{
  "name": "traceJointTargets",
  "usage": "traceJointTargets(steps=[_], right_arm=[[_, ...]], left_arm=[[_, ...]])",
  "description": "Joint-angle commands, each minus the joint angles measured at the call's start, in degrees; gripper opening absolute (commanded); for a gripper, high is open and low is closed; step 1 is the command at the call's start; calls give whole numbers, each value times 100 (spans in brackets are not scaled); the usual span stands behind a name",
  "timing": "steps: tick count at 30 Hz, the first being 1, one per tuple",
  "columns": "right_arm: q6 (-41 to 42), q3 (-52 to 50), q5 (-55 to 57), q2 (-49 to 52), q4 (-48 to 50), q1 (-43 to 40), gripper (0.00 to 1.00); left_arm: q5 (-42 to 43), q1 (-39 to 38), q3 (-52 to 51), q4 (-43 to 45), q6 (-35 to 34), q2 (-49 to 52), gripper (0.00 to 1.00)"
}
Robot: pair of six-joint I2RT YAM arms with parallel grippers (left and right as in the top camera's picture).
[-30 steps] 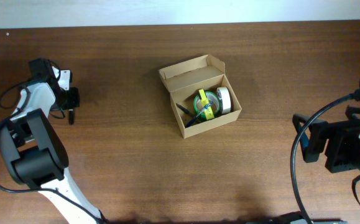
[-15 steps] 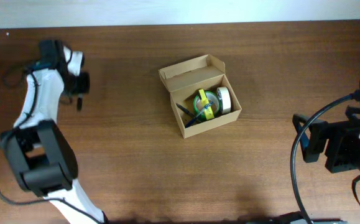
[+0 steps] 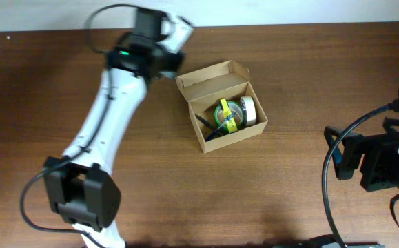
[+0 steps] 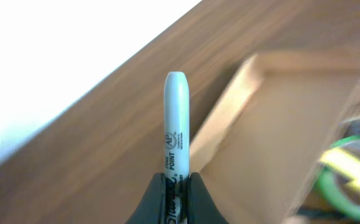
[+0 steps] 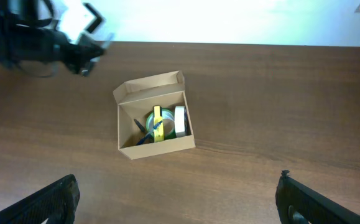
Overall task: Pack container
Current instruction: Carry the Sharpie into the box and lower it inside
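The cardboard box (image 3: pixel 221 107) sits mid-counter, turned at an angle, with its lid flap (image 3: pixel 211 74) folded open on the far side. It holds a green tape roll with a yellow band (image 3: pixel 225 114), a white tape roll (image 3: pixel 248 110) and a dark pen (image 3: pixel 206 129).

The left arm (image 3: pixel 120 103) reaches to the box's far-left corner. The left jaws are closed on the lower barrel of a fine-point marker (image 4: pixel 176 118), which stands straight out between them; the box wall (image 4: pixel 254 124) shows blurred just beyond it. The right jaws are spread wide and hold nothing; they are well apart from the box, near the counter (image 3: pixel 309 69) edge.

Step in hand, as judged: place the marker in the box.

- Carry the tip over the flap edge without touching it; the box looks light and could slide.
- Turn the marker along the longer side of the cavity; the freest space appears to be on the left, by the pen.
- Lower it inside the walls before parting the jaws; a high drop risks a bounce off the rolls.
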Motion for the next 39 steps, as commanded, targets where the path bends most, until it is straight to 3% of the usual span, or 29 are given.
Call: traceJointTargets(steps=[1, 14, 27, 39], right_arm=[[46, -20, -15, -9, -35, -44, 99], [42, -20, -11, -9, -35, -44, 99], [39, -20, -7, -9, -35, -44, 99], [20, -20, -4, -7, -35, -44, 99]], left_arm=[[68, -483, -11, 177, 328, 166, 2], [197, -1541, -20, -205, 455, 879, 2], [282, -1578, -46, -1082, 704, 1172, 2], [876, -1582, -83, -1163, 745, 1276, 1]])
